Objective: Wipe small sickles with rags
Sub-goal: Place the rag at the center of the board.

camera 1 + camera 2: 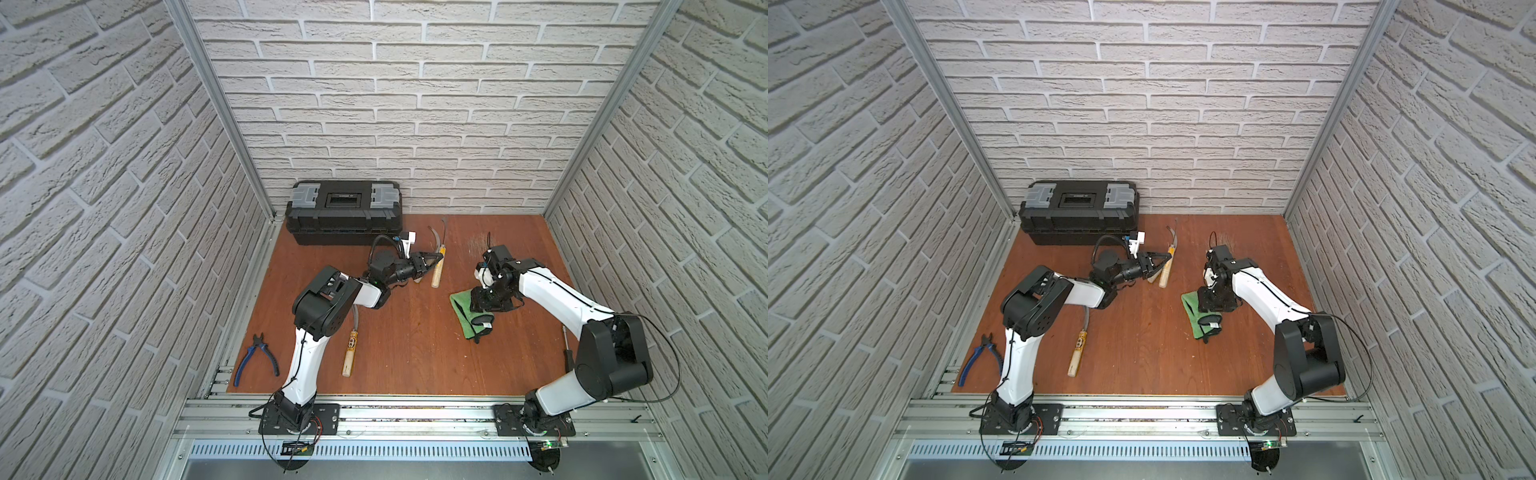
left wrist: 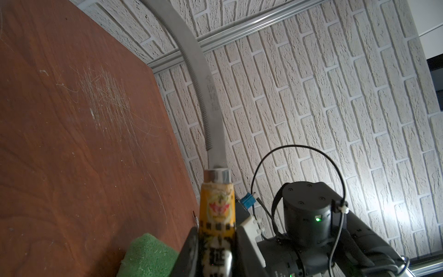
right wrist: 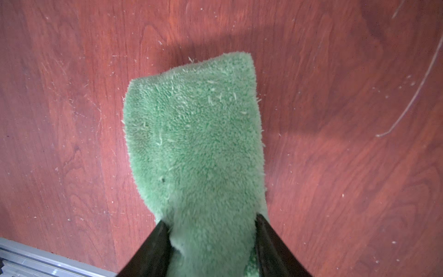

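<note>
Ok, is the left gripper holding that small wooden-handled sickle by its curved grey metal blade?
No, the left gripper is shut on the sickle's yellow-labelled handle, and the toothed blade sticks out free beyond it.

— How do we stand on the left?
— Our left arm (image 1: pixel 305 357) rises from its base, bends at the elbow and reaches out level. The left gripper (image 1: pixel 435 258) lies sideways, clamped on a sickle (image 2: pixel 217 215) handle.
— And the right?
— Our right arm (image 1: pixel 552 291) folds forward, wrist pointing down. The right gripper (image 3: pixel 212 223) has its fingers parted, with the rag (image 3: pixel 194 132) between them touching both; we can't tell whether they press it.
</note>
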Tool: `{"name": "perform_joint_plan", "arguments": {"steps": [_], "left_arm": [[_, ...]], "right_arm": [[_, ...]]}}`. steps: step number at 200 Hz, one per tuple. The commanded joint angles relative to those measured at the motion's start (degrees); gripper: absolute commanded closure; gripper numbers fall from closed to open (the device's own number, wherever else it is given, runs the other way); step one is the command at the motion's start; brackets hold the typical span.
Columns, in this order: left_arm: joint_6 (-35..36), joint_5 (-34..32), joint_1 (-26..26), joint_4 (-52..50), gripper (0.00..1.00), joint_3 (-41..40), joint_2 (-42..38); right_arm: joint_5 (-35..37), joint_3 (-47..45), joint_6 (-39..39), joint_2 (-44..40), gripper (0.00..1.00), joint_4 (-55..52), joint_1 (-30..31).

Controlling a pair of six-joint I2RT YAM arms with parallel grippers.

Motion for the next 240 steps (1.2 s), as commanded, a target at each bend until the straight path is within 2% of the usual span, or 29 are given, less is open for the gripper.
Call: {"name": "perform_joint_plan", "arguments": {"steps": [1, 49, 97, 107, 115, 148, 177, 208, 240], "left_arm": [[0.19, 1.17, 0.46, 6.65, 1.0, -0.53, -1.76], [0.31, 1.3, 0.48, 6.87, 1.0, -1.25, -2.05], [0.29, 0.87, 0.5, 7.23, 1.0, -1.87, -2.11], [0.33, 0.95, 0.53, 7.3, 1.0, -1.87, -2.09], [0.3, 0.96, 0.45, 7.18, 1.0, -1.83, -2.09], [0.37, 1.05, 0.47, 6.97, 1.0, -1.7, -2.04], [0.3, 1.05, 0.51, 6.97, 1.0, -1.62, -1.86], [0.23, 1.14, 0.51, 6.96, 1.0, -1.36, -1.89], [0.23, 1.19, 0.52, 6.83, 1.0, -1.35, -1.84]], "right_arm": [[1.34, 0.04, 0.79, -2.53, 0.43, -2.4, -0.03], [-0.67, -0.92, 1.41, -4.6, 0.39, -1.44, 0.01], [-2.84, -2.51, 2.49, -5.81, 0.11, 1.59, 0.13], [-3.24, -2.62, 2.51, -5.95, 0.07, 1.95, 0.1], [-3.42, -2.75, 2.61, -6.05, 0.0, 2.21, 0.05], [-2.59, -2.47, 2.9, -6.4, 0.0, 2.28, 0.05], [0.89, -2.71, 4.13, -8.6, 0.0, 2.71, 0.14], [-4.48, -4.1, 4.09, -10.01, 0.0, 5.75, 0.1], [-6.94, -3.96, 4.18, -10.07, 0.0, 6.44, 0.14]]}}
